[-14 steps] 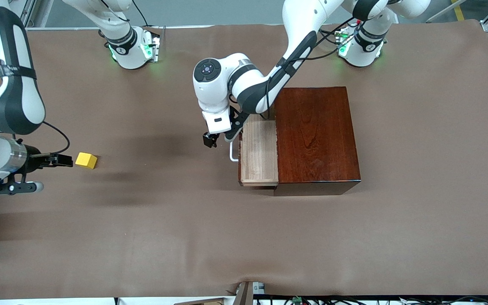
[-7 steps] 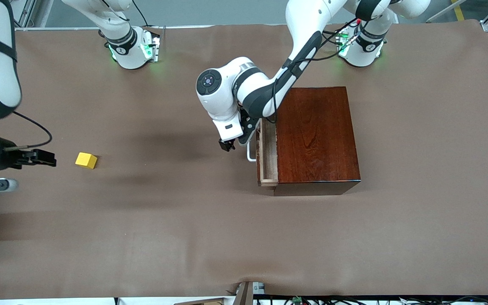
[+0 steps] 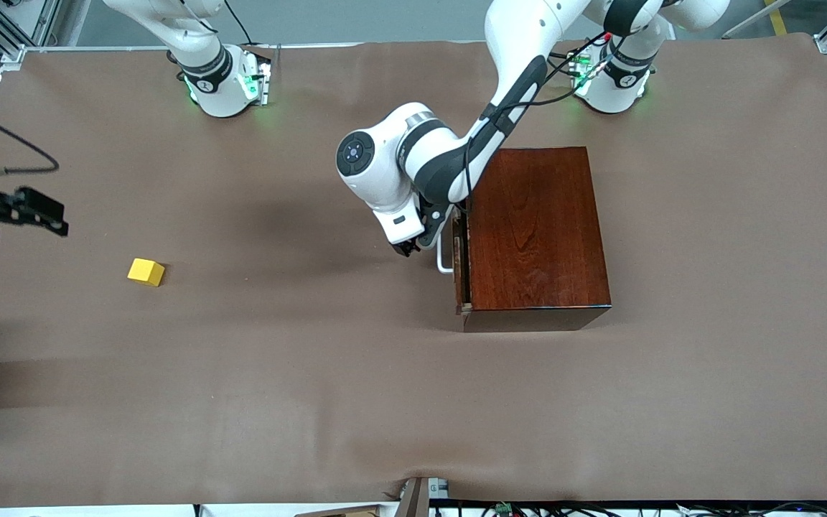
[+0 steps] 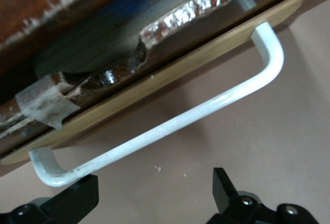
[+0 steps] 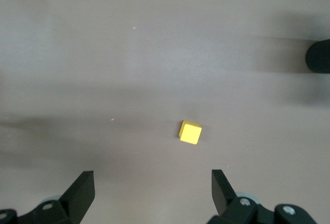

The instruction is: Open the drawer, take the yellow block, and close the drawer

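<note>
White handle up against the left gripper [image 4: 154, 193], drawer almost shut, yellow block out on the cloth.

Spread wide and holding nothing, the left gripper has one finger against the handle [image 4: 170, 126], pushing the drawer shut; past the handle lies the pale drawer [image 3: 462, 269] front, only a thin strip still showing out of the dark reddish box [image 3: 535, 230]. The right gripper [image 5: 152, 190] hangs open over the brown cloth [image 3: 313, 373] near the right arm's end, with the yellow block [image 5: 190, 132] on the cloth below it, well apart from the box.
</note>
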Robot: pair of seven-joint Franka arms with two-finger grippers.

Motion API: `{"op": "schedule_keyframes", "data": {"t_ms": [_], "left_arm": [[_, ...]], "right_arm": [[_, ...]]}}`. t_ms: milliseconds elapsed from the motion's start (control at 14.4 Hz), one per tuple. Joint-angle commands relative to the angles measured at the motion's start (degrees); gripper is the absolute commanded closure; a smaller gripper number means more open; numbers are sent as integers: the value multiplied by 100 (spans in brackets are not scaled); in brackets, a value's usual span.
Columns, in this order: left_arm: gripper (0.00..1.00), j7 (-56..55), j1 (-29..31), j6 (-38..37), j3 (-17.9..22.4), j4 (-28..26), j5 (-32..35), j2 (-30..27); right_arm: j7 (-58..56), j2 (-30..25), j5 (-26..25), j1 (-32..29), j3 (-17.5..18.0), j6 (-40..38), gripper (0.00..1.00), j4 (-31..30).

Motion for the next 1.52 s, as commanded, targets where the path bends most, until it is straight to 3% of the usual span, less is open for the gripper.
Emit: {"op": "schedule_keyframes", "data": {"t_ms": [0,346,693,900,1039,1177,1454], "left_arm": [[0,-35,7,-336,16,-139,154,-84],[0,-35,68,-503,16,-157,146,-75],[0,17,51,-320,-1,-104,84,-22],[0,61,16,32,-63,-25,84,-93],[0,305,-2,68,-124,-16,93,-154],[0,910,-2,59,-142,-42,154,-521],[0,2631,295,-264,-98,-270,163,-1383]], "right_arm": [[77,-381,184,17,-13,-331,0,-163],[1604,-646,184,605,-21,-613,0,-364],[1624,-857,351,632,-74,-420,0,-716],[1572,-1374,447,615,-92,53,0,-1549],[1257,-1481,474,606,-101,116,0,-1710],[363,-1472,474,458,-258,90,0,-1710],[262,-1463,474,448,-259,90,0,-1684]]}}
